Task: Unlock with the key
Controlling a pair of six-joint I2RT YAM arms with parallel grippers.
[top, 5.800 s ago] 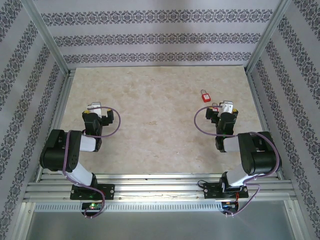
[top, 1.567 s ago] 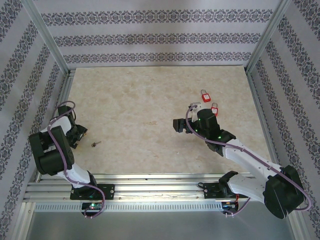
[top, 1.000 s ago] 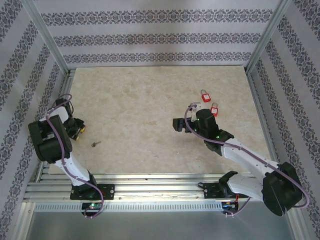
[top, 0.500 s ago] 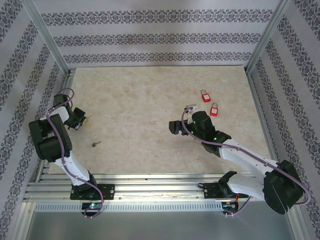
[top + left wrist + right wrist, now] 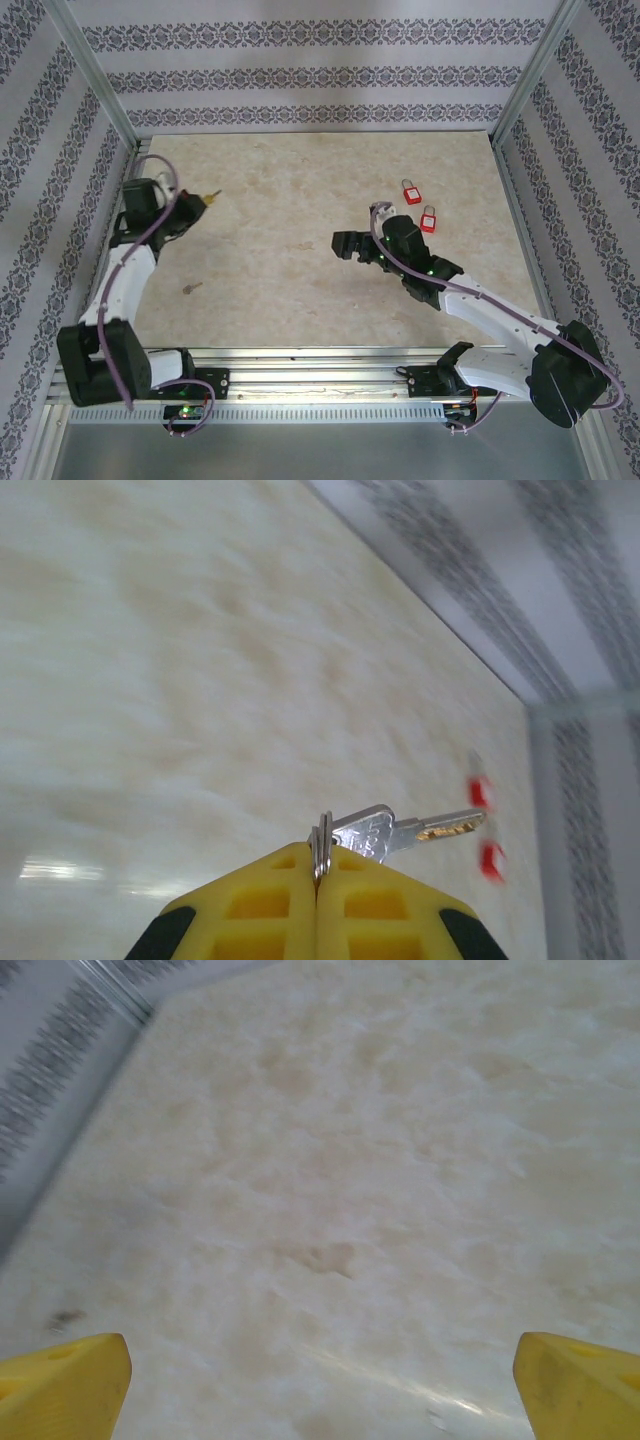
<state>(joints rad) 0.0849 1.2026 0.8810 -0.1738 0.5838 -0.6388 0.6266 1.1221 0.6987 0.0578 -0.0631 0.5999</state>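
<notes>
Key (image 5: 211,196) first: it sits in the upper left of the overhead view, pinched by the left gripper (image 5: 196,203) so that its blade pokes out toward the right of the frame, over the marbled table (image 5: 290,170). The left wrist camera makes the grip plain. The two yellow fingertips (image 5: 270,905) are pressed together at the bottom centre, with a metal ring (image 5: 322,845) clamped in the seam. The silver key (image 5: 400,832) slants off to the right and ends in a brassy tip. Everything below the fingertips is cut off by the bottom edge.

Right of centre in the overhead view lie two red locks: the upper padlock (image 5: 410,191) is a little up and left of the lower padlock (image 5: 430,218), near it but apart. From the left wrist they are just two red smears at the right edge (shackles impossible to make out).

The right gripper (image 5: 343,245) hangs mid-frame, left of the padlocks and well apart from the key, with its jaws spread wide and holding nothing. In its own wrist view the yellow fingertips (image 5: 62,1378) peek in at the two bottom corners over blurred tabletop.

A small dark object (image 5: 190,289) lies on the table at lower left — too small to identify.
</notes>
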